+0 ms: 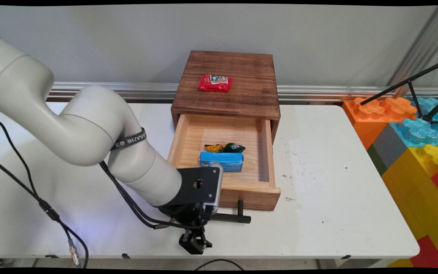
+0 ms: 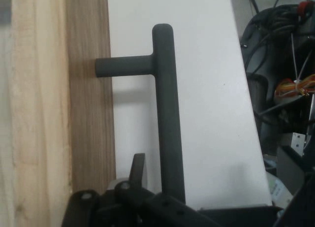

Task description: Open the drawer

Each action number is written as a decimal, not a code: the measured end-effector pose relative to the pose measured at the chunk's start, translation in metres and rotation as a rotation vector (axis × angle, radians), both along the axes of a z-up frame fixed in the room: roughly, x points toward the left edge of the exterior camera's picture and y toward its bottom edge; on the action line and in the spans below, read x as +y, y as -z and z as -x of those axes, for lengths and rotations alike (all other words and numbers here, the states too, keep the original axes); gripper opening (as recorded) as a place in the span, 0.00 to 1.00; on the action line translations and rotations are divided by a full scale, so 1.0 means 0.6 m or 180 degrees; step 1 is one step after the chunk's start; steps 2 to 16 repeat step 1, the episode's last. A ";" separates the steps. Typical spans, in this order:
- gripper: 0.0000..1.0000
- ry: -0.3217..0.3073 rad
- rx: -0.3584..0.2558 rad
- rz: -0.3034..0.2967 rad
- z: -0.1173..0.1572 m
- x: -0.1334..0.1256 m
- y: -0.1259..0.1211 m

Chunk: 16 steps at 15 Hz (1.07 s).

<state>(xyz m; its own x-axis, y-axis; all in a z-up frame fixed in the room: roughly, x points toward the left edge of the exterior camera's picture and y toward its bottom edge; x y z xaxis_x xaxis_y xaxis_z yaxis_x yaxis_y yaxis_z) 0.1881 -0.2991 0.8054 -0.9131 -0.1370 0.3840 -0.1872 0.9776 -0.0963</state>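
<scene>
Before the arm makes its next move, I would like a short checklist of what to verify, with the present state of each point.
1. Drawer of the wooden box pulled out: ok, it stands open.
2. Gripper at the black handle: ok, the bar runs down between the linkage in the hand view.
3. Fingers closed on the handle: cannot tell.
4. Contents lie below the drawer's walls: ok, the blue box and the green and yellow packet rest on its floor.
5. Red packet well in from the box top's edges: ok.
6. Cables free of the handle: cannot tell.
</scene>
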 end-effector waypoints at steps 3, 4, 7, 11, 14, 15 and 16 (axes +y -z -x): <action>1.00 -0.0010 0.0008 -0.0008 -0.001 0.000 -0.003; 1.00 -0.0010 0.0008 -0.0008 -0.001 0.000 -0.003; 1.00 -0.0010 0.0008 -0.0008 -0.001 0.000 -0.003; 1.00 -0.0010 0.0008 -0.0008 -0.001 0.000 -0.003; 1.00 -0.0010 0.0008 -0.0008 -0.001 0.000 -0.003; 1.00 -0.0010 0.0008 -0.0008 -0.001 0.000 -0.003; 1.00 -0.0010 0.0008 -0.0008 -0.001 0.000 -0.003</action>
